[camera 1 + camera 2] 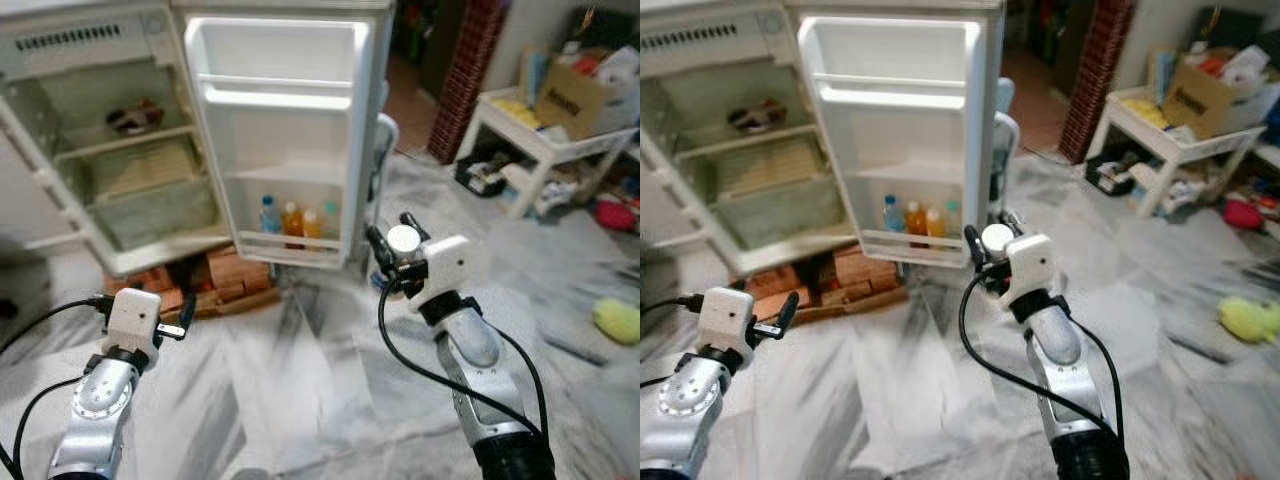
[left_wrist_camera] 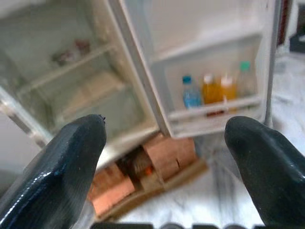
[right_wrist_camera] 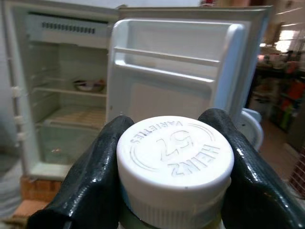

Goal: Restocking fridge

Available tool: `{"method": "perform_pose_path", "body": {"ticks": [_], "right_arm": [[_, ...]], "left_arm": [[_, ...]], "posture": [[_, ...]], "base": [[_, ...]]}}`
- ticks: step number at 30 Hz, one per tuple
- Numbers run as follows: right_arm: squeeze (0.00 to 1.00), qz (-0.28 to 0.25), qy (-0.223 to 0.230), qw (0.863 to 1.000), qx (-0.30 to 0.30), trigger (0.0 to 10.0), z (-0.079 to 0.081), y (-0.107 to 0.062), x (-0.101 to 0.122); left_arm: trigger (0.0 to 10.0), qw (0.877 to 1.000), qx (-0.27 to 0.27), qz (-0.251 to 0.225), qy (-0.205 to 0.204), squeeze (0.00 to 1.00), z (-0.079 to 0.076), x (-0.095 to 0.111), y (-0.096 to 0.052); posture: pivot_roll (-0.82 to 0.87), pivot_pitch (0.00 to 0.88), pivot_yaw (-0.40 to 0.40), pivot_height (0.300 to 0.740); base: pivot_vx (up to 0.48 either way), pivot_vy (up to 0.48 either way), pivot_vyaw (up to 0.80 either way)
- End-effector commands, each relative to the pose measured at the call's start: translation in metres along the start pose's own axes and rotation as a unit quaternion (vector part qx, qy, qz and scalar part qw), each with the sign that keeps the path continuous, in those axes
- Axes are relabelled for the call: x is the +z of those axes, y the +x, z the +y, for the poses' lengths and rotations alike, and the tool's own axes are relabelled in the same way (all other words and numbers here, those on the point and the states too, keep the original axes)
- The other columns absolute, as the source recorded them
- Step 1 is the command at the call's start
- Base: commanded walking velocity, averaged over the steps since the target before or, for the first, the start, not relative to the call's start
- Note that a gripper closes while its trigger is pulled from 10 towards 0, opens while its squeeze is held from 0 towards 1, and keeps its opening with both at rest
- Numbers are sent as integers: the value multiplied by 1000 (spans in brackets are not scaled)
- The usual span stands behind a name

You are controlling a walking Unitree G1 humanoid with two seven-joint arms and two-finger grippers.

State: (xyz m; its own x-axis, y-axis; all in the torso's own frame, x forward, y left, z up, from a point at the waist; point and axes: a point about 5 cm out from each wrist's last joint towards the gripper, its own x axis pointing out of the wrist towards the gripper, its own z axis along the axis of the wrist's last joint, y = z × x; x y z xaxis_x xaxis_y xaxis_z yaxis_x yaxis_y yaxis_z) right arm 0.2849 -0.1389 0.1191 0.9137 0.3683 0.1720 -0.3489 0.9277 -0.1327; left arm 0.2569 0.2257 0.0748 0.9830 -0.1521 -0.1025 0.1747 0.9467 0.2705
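We stand before the open fridge (image 1: 120,150), its door (image 1: 285,140) swung wide toward us. The fridge rests on bricks (image 1: 235,275) over a marble-patterned floor (image 1: 300,400).

Our right gripper (image 1: 392,258) is raised in front of the door's lower edge, and its 2 black fingers (image 3: 93,176) pinch a jar by its sides just under a white cap (image 3: 175,162). The cap carries embossed lettering reading HEINZ 57 VARIETIES. The jar's body is hidden below the cap, so we cannot tell its contents.

Our left gripper (image 1: 180,322) hangs low on the left, pointing at the fridge, its fingers (image 2: 66,167) spread wide apart with nothing between them.

In the door's bottom rack (image 1: 290,242) 4 bottles stand in a row: a blue-capped bottle (image 2: 191,93), 2 orange bottles (image 2: 217,88) side by side, and a pale bottle with a green cap (image 2: 244,81). Inside the fridge, a bowl (image 1: 133,119) sits on the upper shelf.

To the right, well apart from the fridge, a white table (image 1: 545,140) bears a cardboard box (image 1: 575,95) and clutter, and a yellow soft item (image 1: 617,320) lies on the floor.
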Motion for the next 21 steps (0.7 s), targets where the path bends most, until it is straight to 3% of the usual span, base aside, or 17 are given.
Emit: {"method": "perform_pose_path", "body": {"ticks": [1, 8, 14, 21], "right_arm": [[0, -16, -2, 1000, -9, 10000, -4, 0, 5], [0, -10, 9, 1000, -25, 10000, -2, -5, 1], [0, -6, 12, 1000, -25, 10000, -2, -5, 0], [0, -21, 13, 999, -38, 10000, -7, 3, 7]], "left_arm": [[10000, 1000, -7, -6, -9, 0, -11, 5, -1], [10000, 995, 83, -26, -45, 0, -24, 9, -3], [10000, 994, 74, -49, -64, 0, -37, 20, 0], [10000, 994, 71, -48, -69, 0, -33, 19, 1]], "posture": [[45, 0, -12, 740], [41, 0, -16, 740], [46, 0, -19, 740], [43, 0, -13, 740]], "base": [[0, 0, 738], [0, 0, 732], [0, 0, 722], [406, 0, 526]]}}
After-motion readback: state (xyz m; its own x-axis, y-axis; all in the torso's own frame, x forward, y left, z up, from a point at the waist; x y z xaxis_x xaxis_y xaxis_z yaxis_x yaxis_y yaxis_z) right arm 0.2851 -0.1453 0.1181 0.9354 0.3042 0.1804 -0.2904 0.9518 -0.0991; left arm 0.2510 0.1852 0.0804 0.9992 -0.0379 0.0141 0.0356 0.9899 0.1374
